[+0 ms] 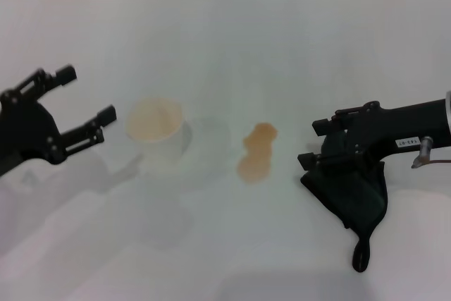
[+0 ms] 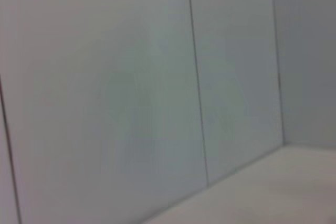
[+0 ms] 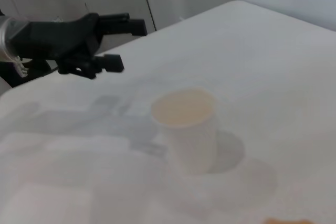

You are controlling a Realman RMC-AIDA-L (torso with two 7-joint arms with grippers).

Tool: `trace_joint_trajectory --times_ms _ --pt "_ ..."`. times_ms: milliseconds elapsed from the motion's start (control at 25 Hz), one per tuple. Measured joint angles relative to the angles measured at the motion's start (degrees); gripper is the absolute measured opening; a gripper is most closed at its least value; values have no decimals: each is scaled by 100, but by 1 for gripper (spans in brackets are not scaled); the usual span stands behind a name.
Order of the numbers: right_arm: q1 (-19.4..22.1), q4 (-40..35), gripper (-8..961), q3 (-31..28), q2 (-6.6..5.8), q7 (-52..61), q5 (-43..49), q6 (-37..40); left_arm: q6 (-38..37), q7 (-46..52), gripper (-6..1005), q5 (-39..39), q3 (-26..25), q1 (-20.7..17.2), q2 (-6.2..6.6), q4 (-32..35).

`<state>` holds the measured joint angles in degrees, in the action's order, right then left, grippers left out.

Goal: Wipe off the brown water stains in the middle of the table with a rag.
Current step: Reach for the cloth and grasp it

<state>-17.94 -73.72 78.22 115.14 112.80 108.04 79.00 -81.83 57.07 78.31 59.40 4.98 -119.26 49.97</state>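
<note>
Right hand at frame right, clenched on the black rag; left hand released; a wide sweep toward the brown stain risks toppling the white cup.

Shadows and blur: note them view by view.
Head view: the white cup casts a soft shadow on the table, the brown water stains are sharp. Left wrist view: blurred, only wall panels. Right wrist view: left end effector shadowed near the cup.

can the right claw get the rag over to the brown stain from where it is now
Probably yes. The right claw holds the rag just to the right of the brown stain, with bare table between them. The white cup and the open left claw sit on the stain's far side.
</note>
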Motion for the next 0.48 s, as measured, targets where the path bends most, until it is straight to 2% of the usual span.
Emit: trace_joint_trajectory --times_ms 320,480 --pt "-26 -366 723 -30 0 472 -36 149 -320 1284 868 284 -233 95 54 1309" --pt "-49 -451 723 -65 -1 619 -37 170 -480 1924 865 845 -479 429 143 1672"
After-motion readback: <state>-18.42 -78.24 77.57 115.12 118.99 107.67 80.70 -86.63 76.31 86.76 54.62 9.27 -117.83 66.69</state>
